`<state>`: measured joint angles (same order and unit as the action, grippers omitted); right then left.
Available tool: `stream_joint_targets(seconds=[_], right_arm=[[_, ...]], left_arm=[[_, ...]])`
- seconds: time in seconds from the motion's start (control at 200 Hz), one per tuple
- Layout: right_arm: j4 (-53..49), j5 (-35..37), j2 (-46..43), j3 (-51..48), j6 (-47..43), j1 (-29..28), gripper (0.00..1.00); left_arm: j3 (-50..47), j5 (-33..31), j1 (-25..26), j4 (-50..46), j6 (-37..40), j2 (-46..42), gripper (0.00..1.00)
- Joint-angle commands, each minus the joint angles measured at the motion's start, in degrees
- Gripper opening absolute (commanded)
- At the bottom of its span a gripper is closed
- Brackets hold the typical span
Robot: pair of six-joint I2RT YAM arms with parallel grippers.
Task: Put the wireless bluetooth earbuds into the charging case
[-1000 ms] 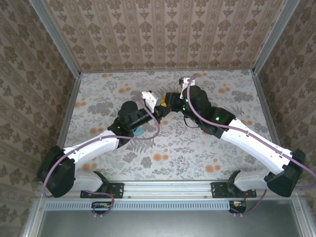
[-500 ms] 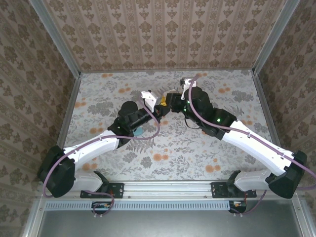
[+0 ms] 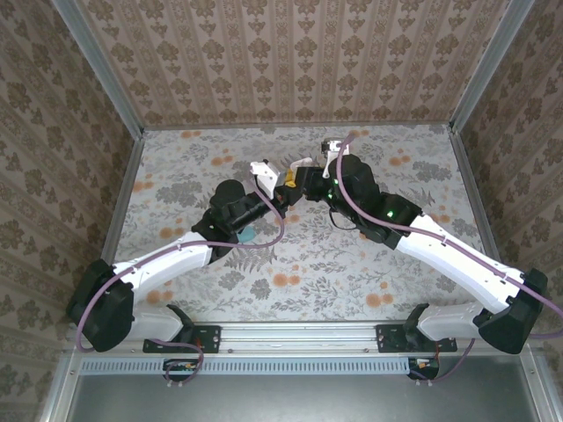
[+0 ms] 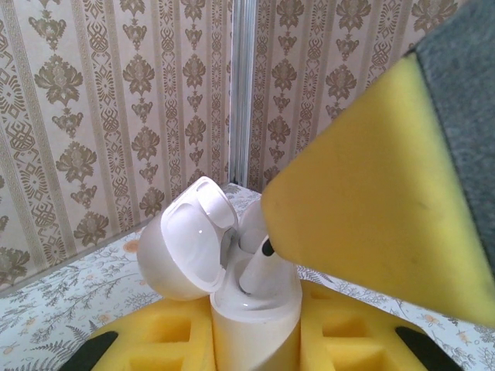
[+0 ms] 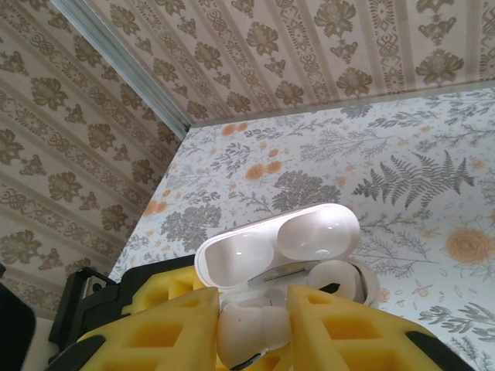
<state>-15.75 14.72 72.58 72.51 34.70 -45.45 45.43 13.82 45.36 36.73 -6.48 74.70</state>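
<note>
One earbud point(image 5: 246, 334), pinched by the right gripper point(image 5: 252, 313), hovers at the open charging case point(image 4: 254, 313) the left gripper point(image 4: 257, 344) clamps; next, likely a straight push.

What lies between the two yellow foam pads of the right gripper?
A small white plastic earbud, pinched there in the right wrist view, close to the open glossy white charging case.

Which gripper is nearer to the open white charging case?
Left. The left gripper holds the charging case clamped; the right gripper is close at its opening, pinching an earbud.
</note>
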Motion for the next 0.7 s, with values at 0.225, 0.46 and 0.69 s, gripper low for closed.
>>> stream_joint_targets(seconds=[0.225,0.46,0.69], right_arm=[[1.7,-4.2,-1.4,1.0,1.7,1.1,0.3],[0.4,-5.4,-0.5,0.6,2.7,1.2,0.3],[-2.7,-3.2,-0.4,0.6,2.3,1.2,0.3]], left_arm=[[2.1,0.9,0.3,3.2,-0.4,-0.6,0.23],[2.3,0.6,0.3,3.5,-0.4,-0.6,0.23],[2.1,0.1,0.3,4.0,-0.4,-0.9,0.23]])
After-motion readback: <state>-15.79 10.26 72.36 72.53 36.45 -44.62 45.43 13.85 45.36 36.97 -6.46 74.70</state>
